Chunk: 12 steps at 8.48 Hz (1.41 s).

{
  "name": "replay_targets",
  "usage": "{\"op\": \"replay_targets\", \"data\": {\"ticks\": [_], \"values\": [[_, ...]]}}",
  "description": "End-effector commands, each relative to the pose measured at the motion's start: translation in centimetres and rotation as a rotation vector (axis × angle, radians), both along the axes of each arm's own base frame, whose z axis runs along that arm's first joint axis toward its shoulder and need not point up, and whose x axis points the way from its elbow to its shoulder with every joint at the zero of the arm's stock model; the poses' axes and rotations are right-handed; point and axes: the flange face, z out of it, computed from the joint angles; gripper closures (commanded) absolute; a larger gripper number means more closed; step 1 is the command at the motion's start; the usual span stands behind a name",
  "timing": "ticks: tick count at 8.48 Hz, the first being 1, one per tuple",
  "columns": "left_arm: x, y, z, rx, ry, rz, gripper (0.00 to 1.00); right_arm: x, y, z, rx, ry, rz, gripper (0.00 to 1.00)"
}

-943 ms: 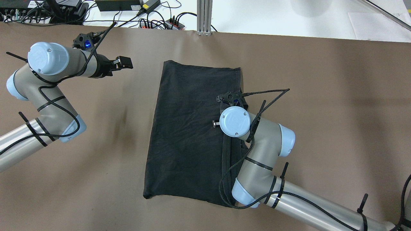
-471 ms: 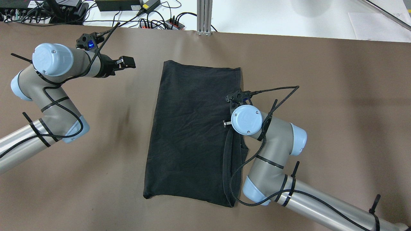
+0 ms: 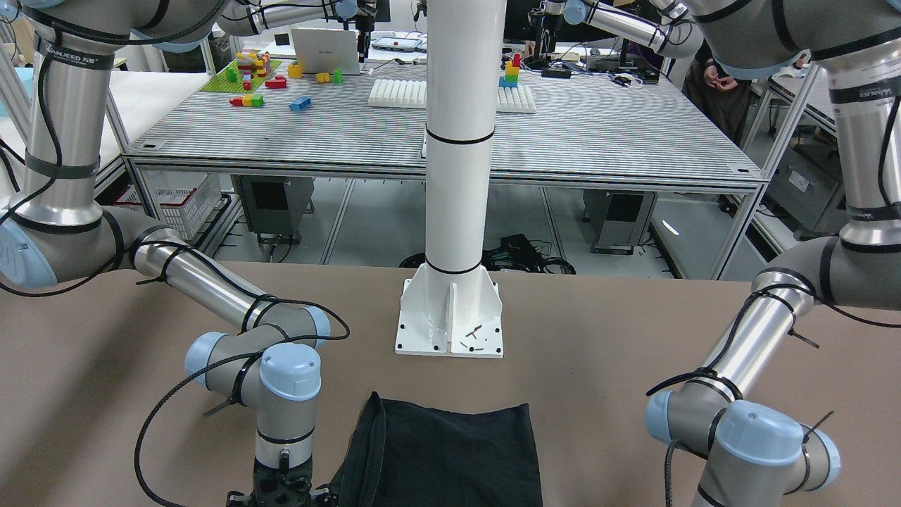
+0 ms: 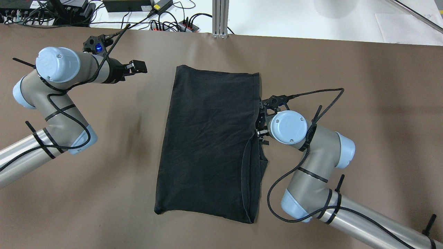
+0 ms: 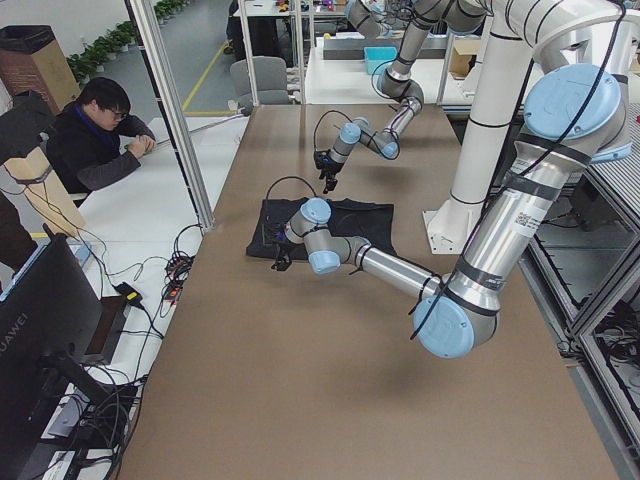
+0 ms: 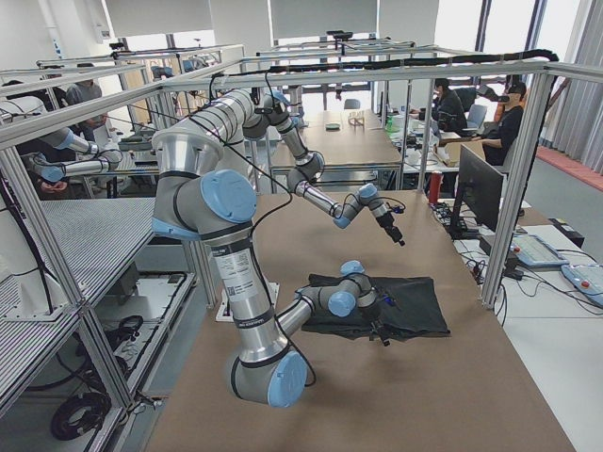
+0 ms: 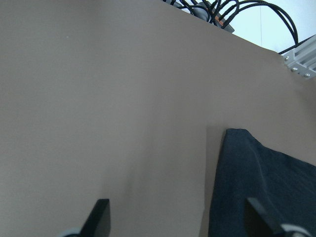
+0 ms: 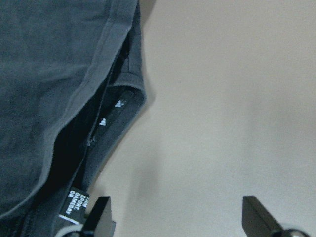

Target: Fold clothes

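There was one cloth on one covering. Two arms showed, the left arm and the right arm, with two grippers: left gripper, right gripper. One pole stood.

— Where do we find the clothes?
— We see them lying flat mid-table. The pole stands on the table on the robot's side of them.
— And our grippers?
— We have the left gripper beyond the far left corner, apart from it. The right gripper is at the right edge, one finger by the hem, the other over bare table.
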Motion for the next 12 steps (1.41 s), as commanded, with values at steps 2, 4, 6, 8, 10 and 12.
{"op": "replay_targets", "data": {"ticks": [2, 4, 6, 8, 10, 12], "values": [[0.0, 0.1, 0.0, 0.000, 0.000, 0.000, 0.05, -0.3, 2.3, -4.3, -0.045, -0.096, 0.037, 0.06], [0.0, 0.1, -0.1, 0.001, 0.001, 0.000, 0.05, -4.1, 4.8, -6.1, -0.065, -0.126, 0.047, 0.06], [0.0, 0.1, 0.1, -0.001, -0.001, 0.002, 0.05, -6.2, 6.2, -5.9, -0.059, -0.113, 0.066, 0.06], [0.1, 0.1, 0.0, 0.000, 0.000, 0.003, 0.05, -7.0, 6.7, -5.7, -0.068, -0.112, 0.066, 0.06], [0.3, 0.1, 0.1, 0.000, -0.001, 0.005, 0.05, -7.5, 6.1, -4.6, -0.055, -0.087, 0.090, 0.06], [1.0, 0.4, 0.2, -0.001, -0.005, 0.015, 0.05, -7.9, 5.9, -3.6, -0.057, -0.063, 0.085, 0.06]]}}
